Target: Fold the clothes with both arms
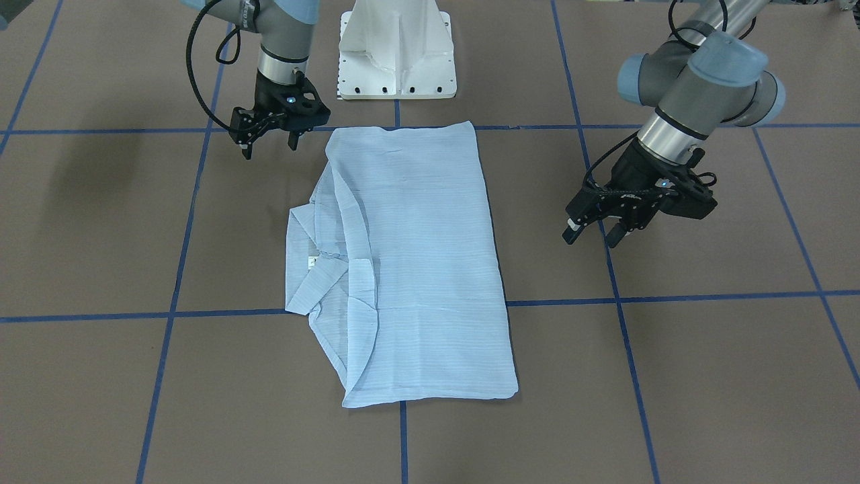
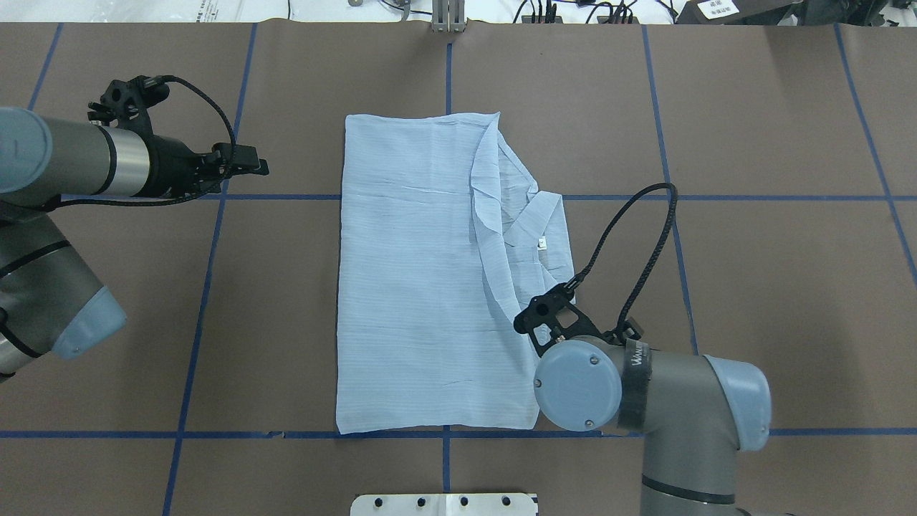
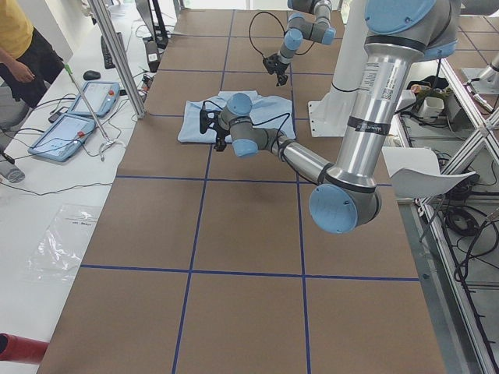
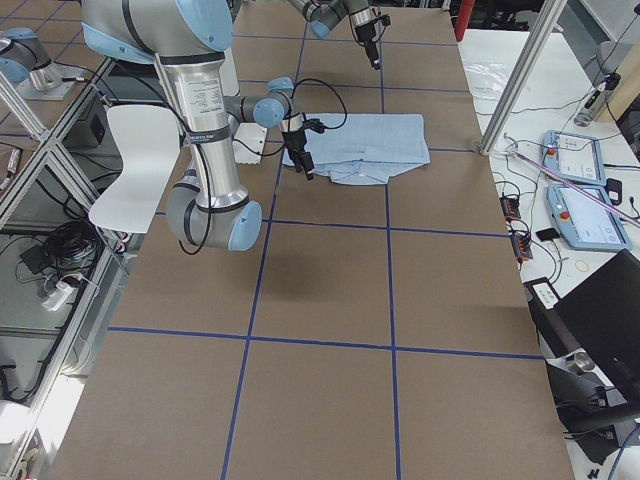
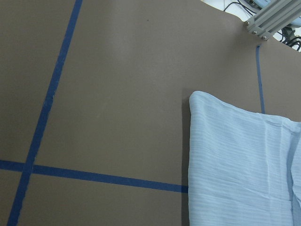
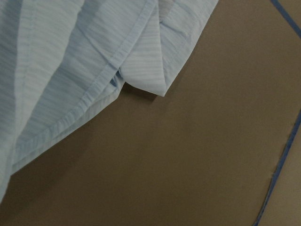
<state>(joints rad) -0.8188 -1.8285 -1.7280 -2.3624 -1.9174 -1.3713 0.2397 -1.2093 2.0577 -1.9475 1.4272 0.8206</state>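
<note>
The clothes are one pale blue striped shirt (image 1: 416,269), lying flat on the brown table and folded into a long rectangle (image 2: 415,287). Its collar and white neck label (image 2: 542,244) stick out on my right side. My left gripper (image 1: 594,232) hovers open and empty above bare table, a little off the shirt's smooth long edge (image 2: 254,163). My right gripper (image 1: 269,144) hangs open and empty just off the shirt's near corner on the collar side. The left wrist view shows a folded corner (image 5: 235,155); the right wrist view shows hems and a collar tip (image 6: 70,61).
The white pedestal base (image 1: 396,54) stands just behind the shirt's near edge. Blue tape lines (image 1: 168,312) grid the table. In the exterior left view a person (image 3: 19,47) and control tablets (image 3: 74,117) are beyond the far edge.
</note>
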